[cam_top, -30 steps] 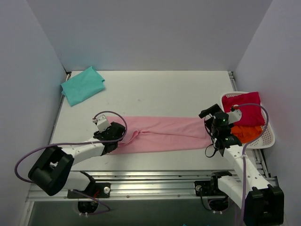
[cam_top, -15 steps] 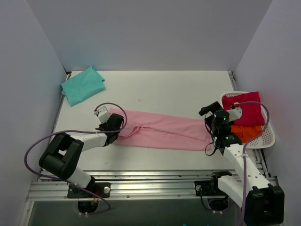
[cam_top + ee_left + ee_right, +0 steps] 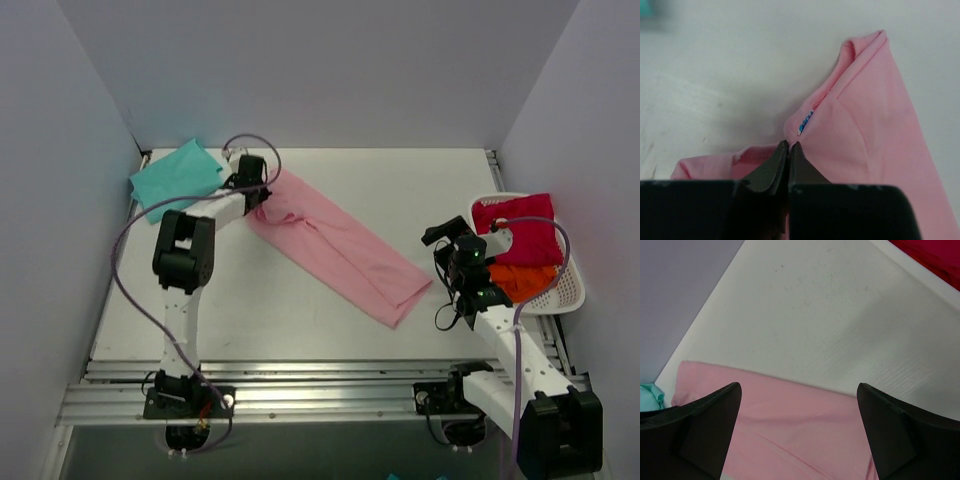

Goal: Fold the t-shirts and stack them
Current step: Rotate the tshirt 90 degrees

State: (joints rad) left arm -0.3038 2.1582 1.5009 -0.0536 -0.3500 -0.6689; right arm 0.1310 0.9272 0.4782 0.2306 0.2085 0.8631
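The pale pink t-shirt [image 3: 340, 245] lies as a long folded strip, running diagonally from the back left down toward the table's middle right. My left gripper [image 3: 264, 196] is at its upper end, shut on a pinched fold of the pink cloth [image 3: 875, 125]; the closed tips [image 3: 789, 145] meet beside a small blue mark. A folded teal t-shirt [image 3: 176, 181] rests just left of that gripper in the back left corner. My right gripper [image 3: 441, 255] hovers open, right of the strip's lower end, with the pink t-shirt [image 3: 790, 440] below its spread fingers [image 3: 715, 415] and nothing between them.
A white basket [image 3: 562, 296] at the right edge holds red cloth [image 3: 520, 235] and orange cloth [image 3: 520, 282]. The left arm stretches far up along the table's left side. Walls close the table at the back and on both sides.
My left gripper shut on the pink t-shirt's left end and pulled it to the back left beside the teal one. The strip swung diagonal, away from the right gripper, which stayed put.
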